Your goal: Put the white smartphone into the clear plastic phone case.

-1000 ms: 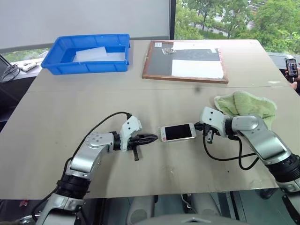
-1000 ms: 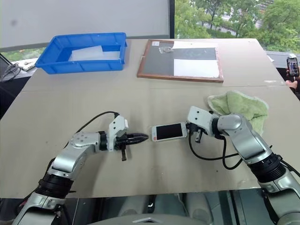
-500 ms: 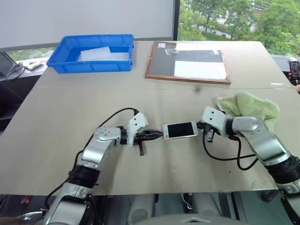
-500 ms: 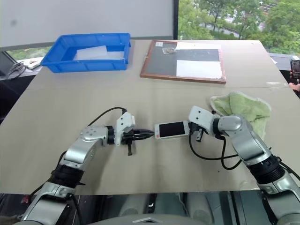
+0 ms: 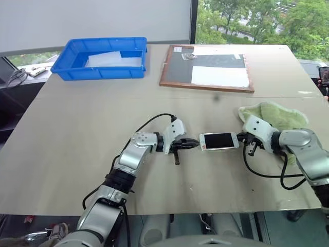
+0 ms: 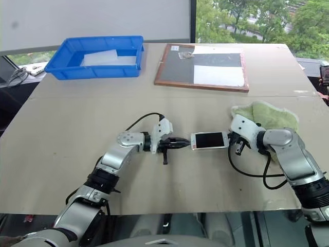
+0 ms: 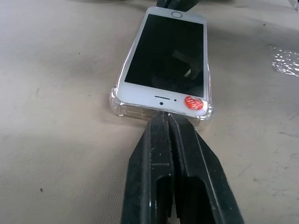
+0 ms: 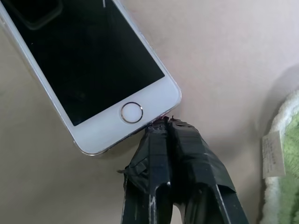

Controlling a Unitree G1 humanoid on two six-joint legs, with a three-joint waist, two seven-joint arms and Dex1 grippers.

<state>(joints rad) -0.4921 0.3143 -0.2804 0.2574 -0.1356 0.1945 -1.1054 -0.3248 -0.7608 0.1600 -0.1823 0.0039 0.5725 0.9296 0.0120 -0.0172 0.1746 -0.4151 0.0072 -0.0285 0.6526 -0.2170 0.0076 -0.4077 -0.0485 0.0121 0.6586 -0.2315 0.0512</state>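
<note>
White smartphone lies flat, screen up, seated in the clear plastic phone case near the table's front edge, right of centre. Left gripper fingers pressed together, tips touching the phone's earpiece end (red sticker there). Right gripper also closed, tips against the home-button end; green cloth just beyond.

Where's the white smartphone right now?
The white smartphone lies flat on the table, screen up, seated in the clear plastic phone case, between the shut left hand and the shut right hand, left of the green cloth.
</note>
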